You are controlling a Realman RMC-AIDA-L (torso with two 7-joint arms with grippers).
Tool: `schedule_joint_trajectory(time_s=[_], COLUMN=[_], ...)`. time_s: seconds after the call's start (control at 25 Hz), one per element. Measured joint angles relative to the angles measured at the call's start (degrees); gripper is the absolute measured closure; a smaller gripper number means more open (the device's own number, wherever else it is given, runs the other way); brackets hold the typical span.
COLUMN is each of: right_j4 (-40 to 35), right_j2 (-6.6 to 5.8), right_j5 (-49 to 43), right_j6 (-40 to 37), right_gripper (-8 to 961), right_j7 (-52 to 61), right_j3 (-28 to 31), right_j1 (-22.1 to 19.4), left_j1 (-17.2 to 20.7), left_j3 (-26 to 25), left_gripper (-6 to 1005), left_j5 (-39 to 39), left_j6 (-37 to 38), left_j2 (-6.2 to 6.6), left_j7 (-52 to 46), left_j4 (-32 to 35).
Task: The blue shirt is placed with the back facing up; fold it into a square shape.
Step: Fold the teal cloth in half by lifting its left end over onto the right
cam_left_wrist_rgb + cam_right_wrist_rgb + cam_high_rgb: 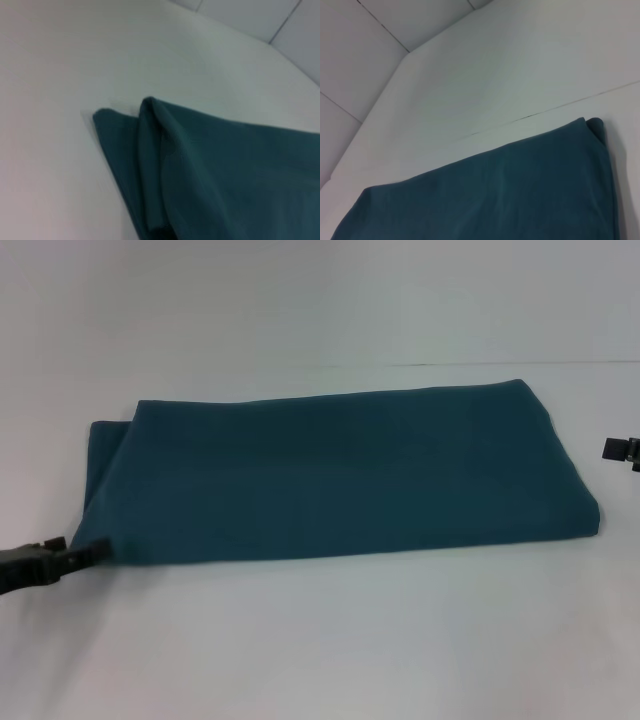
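1. The shirt [345, 475] lies folded into a wide rectangle on the white surface [320, 640], plain side up, at the middle of the head view.
2. The left tool [92, 551] sits at the shirt's 8 o'clock corner, touching the cloth edge; whether it pinches the cloth cannot be told.
3. The right tool [622, 450] sits at 3 o'clock, just beside the shirt and apart from it; its state cannot be told.
4. Layered folds show at the shirt's left end [150, 165].

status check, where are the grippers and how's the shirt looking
Left gripper at shirt's near left corner, right gripper off its right edge. Blue shirt folded into a wide rectangle. Nothing in the way.
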Motion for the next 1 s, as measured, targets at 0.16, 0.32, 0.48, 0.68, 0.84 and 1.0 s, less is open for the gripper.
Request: schedule_joint_trajectory(time_s=[0.16,0.32,0.48,0.68,0.84,1.0], right_j4=[0.0,0.0,0.0,0.0,0.0,0.0], right_j2=[0.00,0.07,0.34,0.43,0.44,0.44], right_j5=[0.0,0.1,0.1,0.1,0.1,0.1], right_j6=[0.1,0.2,0.2,0.3,0.3,0.2], right_gripper=[121,120,120,120,120,120], right_j7=[-0.1,-0.2,-0.4,-0.4,-0.5,-0.6], right_j3=[0.0,0.1,0.1,0.1,0.1,0.1], right_j1=[0.1,0.2,0.4,0.4,0.4,0.4], left_j1=[-0.3,-0.6,-0.8,-0.9,-0.9,-0.9], left_j3=[0.3,0.4,0.4,0.4,0.5,1.8], left_gripper=[169,170,170,207,245,282], left_j5=[1.0,1.0,1.0,1.1,1.2,2.3], left_j6=[0.4,0.5,0.5,0.5,0.5,0.1], left_j2=[-0.02,-0.02,-0.01,0.05,0.06,0.04], left_j7=[0.0,0.0,0.0,0.0,0.0,0.0], left_j4=[0.0,-0.1,-0.1,-0.2,-0.2,-0.2])
